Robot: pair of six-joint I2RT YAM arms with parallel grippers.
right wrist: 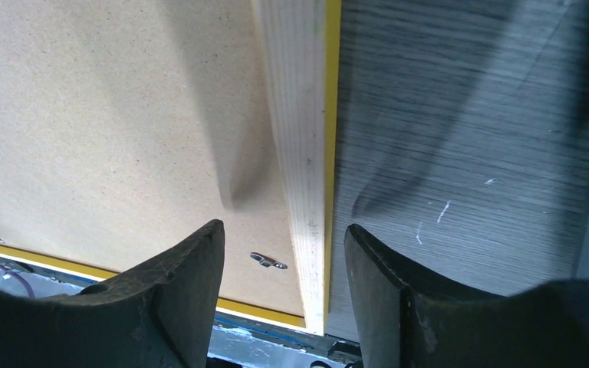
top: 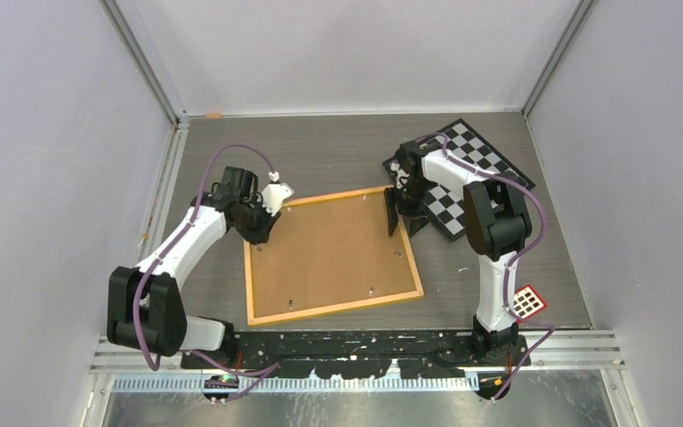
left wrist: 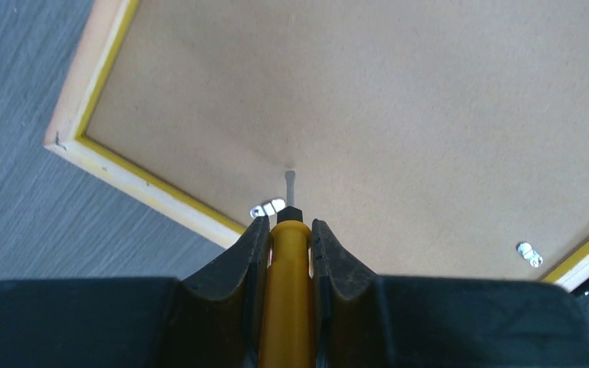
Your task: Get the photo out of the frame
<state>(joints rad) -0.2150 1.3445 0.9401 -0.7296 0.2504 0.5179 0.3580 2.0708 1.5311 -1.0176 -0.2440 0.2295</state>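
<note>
Found left gripper (left wrist: 287, 226) clenched on yellow tool (left wrist: 287, 299), tip beside clip (left wrist: 268, 207) at 9 o'clock. Found right gripper (right wrist: 282, 230) released, astride 3 o'clock rail of frame (top: 338, 307). Lying face-down mid-table; photo hidden under backing (top: 329, 245). Judged light, flimsy, crease-prone: take by an edge.

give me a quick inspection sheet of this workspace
surface: grey wood-grain tabletop
job's things: frame lies face down, backing board up, metal clips on the board; photo not visible
clutter: checkerboard at far right; small red grid card by the right arm's base
grippers: left gripper shut on yellow-handled tool, tip beside a clip; right gripper open, straddling the frame's right edge
cables: purple cables loop along both arms
surroundings: pale walls, aluminium rail at near edge
</note>
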